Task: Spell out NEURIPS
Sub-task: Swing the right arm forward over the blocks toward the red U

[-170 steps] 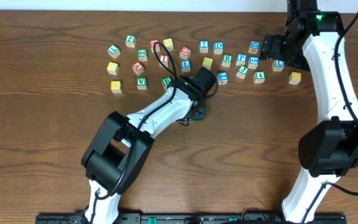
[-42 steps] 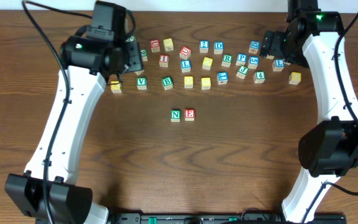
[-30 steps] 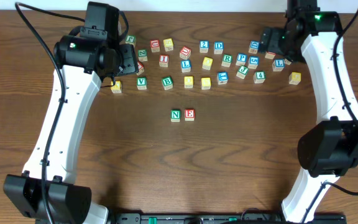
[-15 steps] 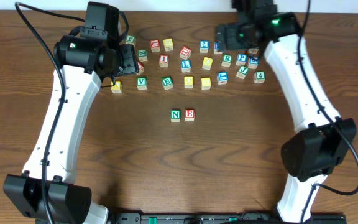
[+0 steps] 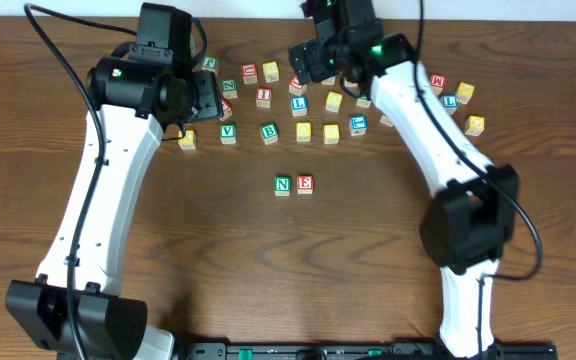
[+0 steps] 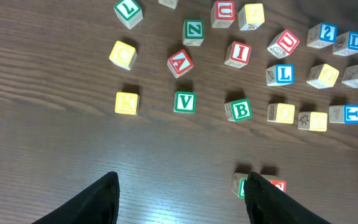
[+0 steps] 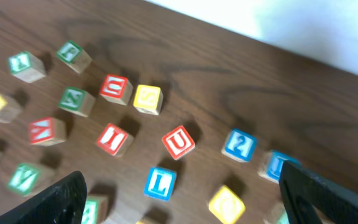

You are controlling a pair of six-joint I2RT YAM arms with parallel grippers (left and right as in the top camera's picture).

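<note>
Cube N (image 5: 283,185) beside cube E (image 5: 305,184)

Surface (image 5: 388,250): dark wood, visible grain, low sheen. Letter cubes (image 5: 283,185): pale bare wood, painted coloured faces, matt. Arm shells (image 5: 93,215): smooth white glossy plastic; joints (image 5: 466,228) black, matt.

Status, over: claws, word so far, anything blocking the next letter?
Both open, empty: left claw, right claw near U cube. N cube and E cube side by side mid-table. U stands free; nothing blocking.
</note>
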